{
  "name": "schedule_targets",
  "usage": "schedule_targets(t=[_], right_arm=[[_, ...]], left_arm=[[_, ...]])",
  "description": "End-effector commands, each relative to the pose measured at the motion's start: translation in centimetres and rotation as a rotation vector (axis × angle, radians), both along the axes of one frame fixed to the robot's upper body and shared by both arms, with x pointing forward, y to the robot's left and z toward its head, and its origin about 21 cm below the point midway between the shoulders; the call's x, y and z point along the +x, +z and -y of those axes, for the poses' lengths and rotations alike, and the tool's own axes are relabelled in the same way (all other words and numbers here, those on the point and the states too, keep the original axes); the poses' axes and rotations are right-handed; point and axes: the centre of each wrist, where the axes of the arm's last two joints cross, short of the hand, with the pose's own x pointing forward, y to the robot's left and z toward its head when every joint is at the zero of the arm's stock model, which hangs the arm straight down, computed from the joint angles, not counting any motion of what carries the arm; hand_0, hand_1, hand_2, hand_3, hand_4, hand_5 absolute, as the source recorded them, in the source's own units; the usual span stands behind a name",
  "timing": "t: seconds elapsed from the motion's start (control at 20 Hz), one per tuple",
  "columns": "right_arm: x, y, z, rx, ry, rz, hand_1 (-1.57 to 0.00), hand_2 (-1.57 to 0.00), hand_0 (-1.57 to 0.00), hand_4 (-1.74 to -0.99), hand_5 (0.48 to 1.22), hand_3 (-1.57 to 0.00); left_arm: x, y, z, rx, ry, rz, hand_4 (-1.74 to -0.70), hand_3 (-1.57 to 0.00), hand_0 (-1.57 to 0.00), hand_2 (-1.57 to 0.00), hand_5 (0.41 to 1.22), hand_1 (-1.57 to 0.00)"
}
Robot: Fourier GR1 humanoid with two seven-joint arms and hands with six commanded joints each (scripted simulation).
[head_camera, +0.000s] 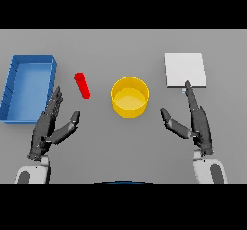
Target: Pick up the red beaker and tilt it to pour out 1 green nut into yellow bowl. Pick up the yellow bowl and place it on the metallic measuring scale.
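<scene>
Head view, left to right across a grey counter point(120, 45): a blue tray point(14, 86) sits at the far left. Just beside it the left hand point(46, 127) rests with fingers straight and spread, holding nothing. The red beaker point(82, 85) stands upright nearby, apart from the hand. At centre is the yellow bowl point(130, 96). The right hand point(198, 122), fingers straight, reaches to the near edge of the pale square scale point(185, 69).
</scene>
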Motion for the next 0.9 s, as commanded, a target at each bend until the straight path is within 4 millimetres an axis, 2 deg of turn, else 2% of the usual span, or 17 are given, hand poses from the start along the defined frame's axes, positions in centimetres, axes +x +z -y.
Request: schedule_targets(t=[0.0,0.15,0.25,0.5,0.65,0.85], right_arm=[[-0.2,0.2,-0.1,-0.013,0.003,0.001,0.0,0.0,0.0,-1.071,0.581,0.0],[-0.5,0.3,-0.3,0.006,0.017,-0.02,0.0,0.0,0.0,-1.118,0.6,0.0],[-0.5,0.6,-0.1,0.021,0.03,-0.009,0.0,0.0,0.0,-1.147,0.614,0.0],[-0.2,0.1,-0.3,0.069,0.058,-0.031,0.0,0.0,0.0,-1.209,0.627,0.0],[-0.2,0.1,0.3,0.072,0.057,-0.029,0.0,0.0,0.0,-1.22,0.626,0.0],[-0.5,0.1,0.4,0.067,0.062,-0.021,0.0,0.0,0.0,-1.227,0.625,0.0]], left_arm=[[-0.2,0.2,0.1,0.016,-0.003,-0.015,-1.14,0.0,0.0,0.0,0.66,0.0],[-0.2,0.5,0.1,0.03,-0.01,-0.046,-1.14,0.0,0.0,0.0,0.652,0.0],[0.6,0.1,0.3,0.038,-0.02,-0.081,-1.14,0.0,0.0,0.0,0.649,0.0],[3.9,-1.1,0.3,0.039,-0.021,-0.119,-1.17,0.0,0.0,0.0,0.648,0.0],[6.6,-1.9,0.2,0.061,-0.022,-0.14,-1.18,0.0,0.0,0.0,0.644,0.0],[8.8,-2.6,0.6,0.064,-0.047,-0.122,-1.18,0.0,0.0,0.0,0.637,0.0]])
